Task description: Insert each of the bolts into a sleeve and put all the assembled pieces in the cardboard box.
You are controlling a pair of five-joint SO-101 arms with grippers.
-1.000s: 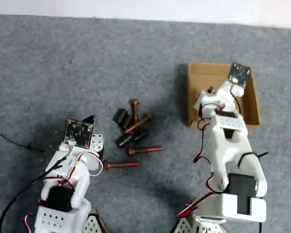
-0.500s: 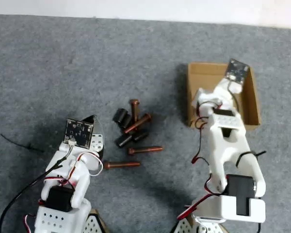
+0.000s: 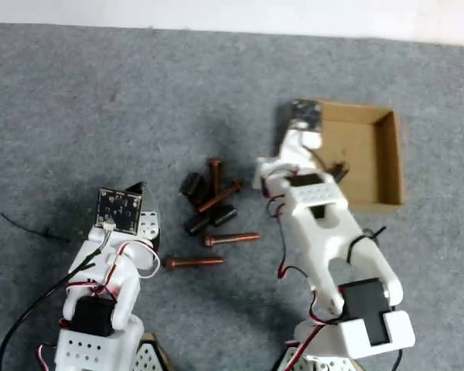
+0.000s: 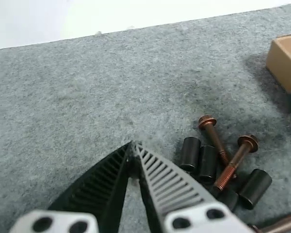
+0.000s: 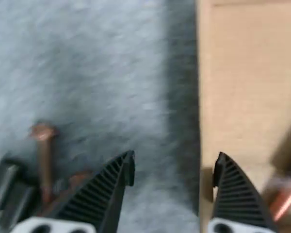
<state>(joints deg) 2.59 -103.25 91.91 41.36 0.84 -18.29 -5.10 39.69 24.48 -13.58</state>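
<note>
The cardboard box [image 3: 363,143] sits open on the grey carpet [image 3: 100,93], to the right of the loose parts. One piece [image 5: 282,195] lies inside it, near the wall on my arms' side. It is copper with something dark against it, and it is too blurred in my right wrist camera for me to tell whether a sleeve is on it.

My right claw [image 5: 174,165] is spread wide and holds nothing. It hangs astride the box wall that faces the heap, one finger over carpet and the other over the box floor.

My left claw [image 4: 134,145] is pinched together, tips touching, with nothing between them. It hangs above carpet, just short of the heap.

From above I count four copper bolts [image 3: 230,239]. Two are in the heap, and two lie apart from it, nearer my arms and roughly parallel.

My left wrist camera picks out the dark sleeves [image 4: 189,154] singly. Two lie side by side against one bolt, and two more lie at the tip end of the slanted bolt. It also catches a corner of the box at its edge. My right wrist camera shows two heap bolts on the carpet side of the wall.
</note>
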